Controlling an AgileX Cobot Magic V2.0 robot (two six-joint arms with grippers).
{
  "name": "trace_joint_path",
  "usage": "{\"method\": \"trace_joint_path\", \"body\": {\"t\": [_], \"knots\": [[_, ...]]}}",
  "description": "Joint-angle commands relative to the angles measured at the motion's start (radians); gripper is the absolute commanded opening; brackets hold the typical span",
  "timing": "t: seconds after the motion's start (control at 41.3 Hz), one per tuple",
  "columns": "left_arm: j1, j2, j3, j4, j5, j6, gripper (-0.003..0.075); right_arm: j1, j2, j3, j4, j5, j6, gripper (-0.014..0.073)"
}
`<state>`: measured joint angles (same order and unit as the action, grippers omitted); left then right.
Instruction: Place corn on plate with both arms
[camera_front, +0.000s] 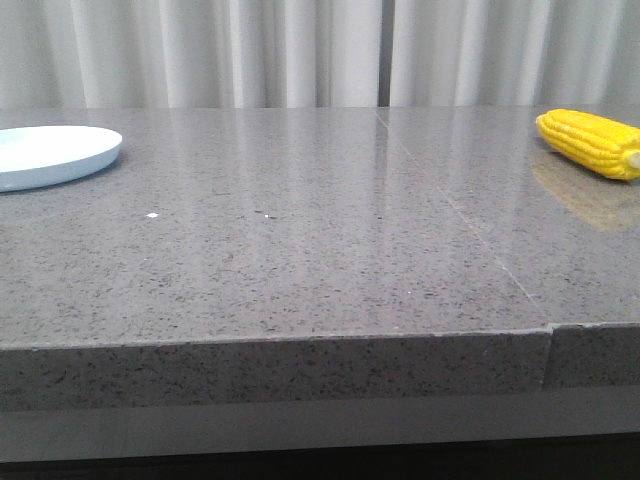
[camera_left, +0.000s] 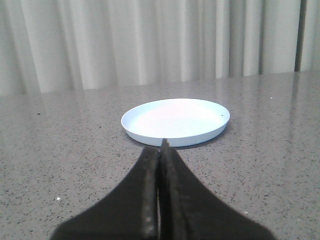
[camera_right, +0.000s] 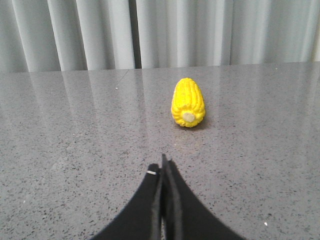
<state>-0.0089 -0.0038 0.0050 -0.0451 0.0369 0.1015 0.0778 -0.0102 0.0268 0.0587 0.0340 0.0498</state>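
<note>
Corn (camera_front: 590, 142), a bright yellow cob with rows of kernels and a pale stub end, lay at the far right of the speckled grey stone tabletop (camera_front: 300, 250), well apart from the round, shallow, pale blue-white plate (camera_front: 50, 155) at the far left. In the right wrist view the black angular right claw (camera_right: 163, 167) had its fingers pressed together, holding nothing, and the cob sat straight ahead of its tips, well out of reach, with the tips high above the table. Its long axis ran almost in line with that claw's reach, the pale stub facing the claw and the tapered tip pointing away toward the curtain (camera_right: 165, 32). From the front, the cob lay slanted, tip toward the tabletop's middle and back, stub toward the right edge.

The black left claw (camera_left: 161, 147) was likewise closed and empty, its tips well back from the plate and high above the table. The right arm was plainly the nearer to the corn; I judged it would need to open and perhaps turn to span the cob across its width.
</note>
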Motion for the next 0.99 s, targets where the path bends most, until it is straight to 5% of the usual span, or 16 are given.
{"method": "trace_joint_path", "body": {"t": [0.0, 0.703, 0.969], "knots": [[0.000, -0.019, 0.004, -0.010, -0.088, -0.011, -0.0020, -0.008, -0.012, -0.017, 0.001, -0.083, -0.005, -0.0068], [0.000, -0.019, 0.002, -0.010, -0.131, -0.011, -0.0020, -0.008, -0.012, -0.022, 0.004, -0.103, -0.007, -0.0068], [0.000, -0.011, -0.200, -0.010, -0.113, -0.011, -0.0020, -0.008, 0.000, -0.242, 0.004, 0.065, -0.007, -0.0068]]}}
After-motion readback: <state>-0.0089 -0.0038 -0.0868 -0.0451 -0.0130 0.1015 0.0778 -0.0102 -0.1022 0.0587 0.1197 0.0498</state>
